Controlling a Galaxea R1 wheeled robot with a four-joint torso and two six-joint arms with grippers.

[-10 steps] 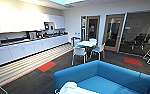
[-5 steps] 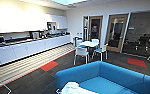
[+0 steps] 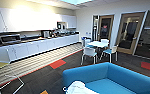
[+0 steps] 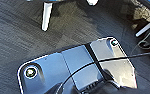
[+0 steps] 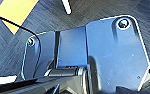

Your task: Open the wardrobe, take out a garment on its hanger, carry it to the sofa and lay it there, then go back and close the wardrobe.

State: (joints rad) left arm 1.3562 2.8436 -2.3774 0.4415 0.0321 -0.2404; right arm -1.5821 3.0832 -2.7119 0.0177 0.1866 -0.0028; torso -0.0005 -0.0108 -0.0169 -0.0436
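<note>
From our wrists we see the dark plates of our arms over dark grey carpet [image 4: 21, 37], and we cannot tell whether either end effector is released or clenched. Under the left wrist a white furniture leg [image 4: 46, 16] stands on the carpet; under the right wrist the carpet carries a yellow patch [image 5: 16, 12].

Moving outward in the head view, the garment [image 3: 78, 88] is a pale bundle at the lower edge, lying against the near arm of the sofa [image 3: 111, 77] (its hanger is too blurred for us to make out). The blue sofa spreads across the lower right, its curved back rising toward the room.

Beyond it the carpet continues dark, with a red patch [image 3: 57, 64] and a band of pale stripes beside a long run of white cabinets [image 3: 41, 47]. Their dark tabletop [image 3: 33, 40] carries a microwave [image 3: 10, 38] and small appliances. A white table [image 3: 98, 44] with white chairs [image 3: 89, 53] stands near the wood-framed glass doors [image 3: 129, 32] on the far wall. A wire-framed chair [image 3: 1, 67] with a yellowish seat stands at the near left.
</note>
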